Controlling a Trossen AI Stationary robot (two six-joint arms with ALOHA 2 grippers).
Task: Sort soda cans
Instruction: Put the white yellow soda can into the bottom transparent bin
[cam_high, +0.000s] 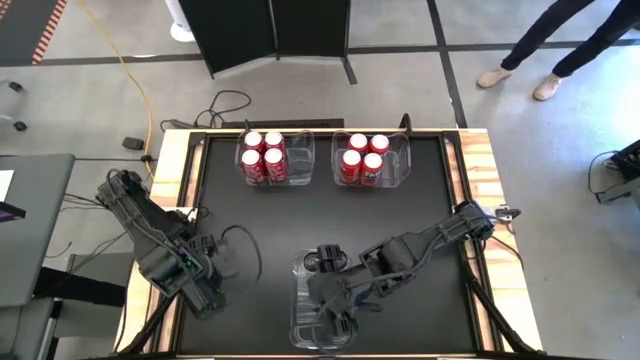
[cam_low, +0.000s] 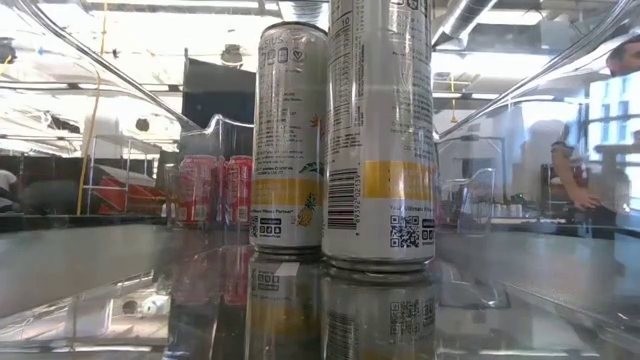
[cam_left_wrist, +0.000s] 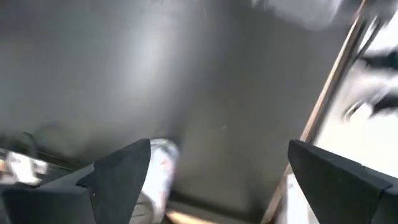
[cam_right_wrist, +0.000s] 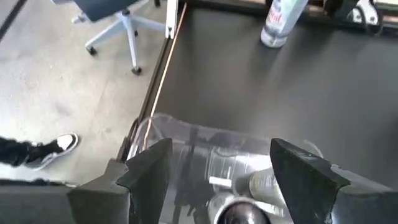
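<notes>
From above, eight red cans (cam_high: 263, 158) filled two far bins (cam_high: 300, 150); the right gripper (cam_high: 335, 318) hovered over the near bin (cam_high: 298, 300). Low down, two silver cans (cam_low: 380, 130) stood inside. Both wrist views showed wide-spread fingers: left gripper (cam_left_wrist: 217, 180) by a silver can.

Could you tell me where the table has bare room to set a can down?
The black mat lies bare between the two bins of red cans and the near bin. The near bin holds only two cans under the right gripper.
</notes>
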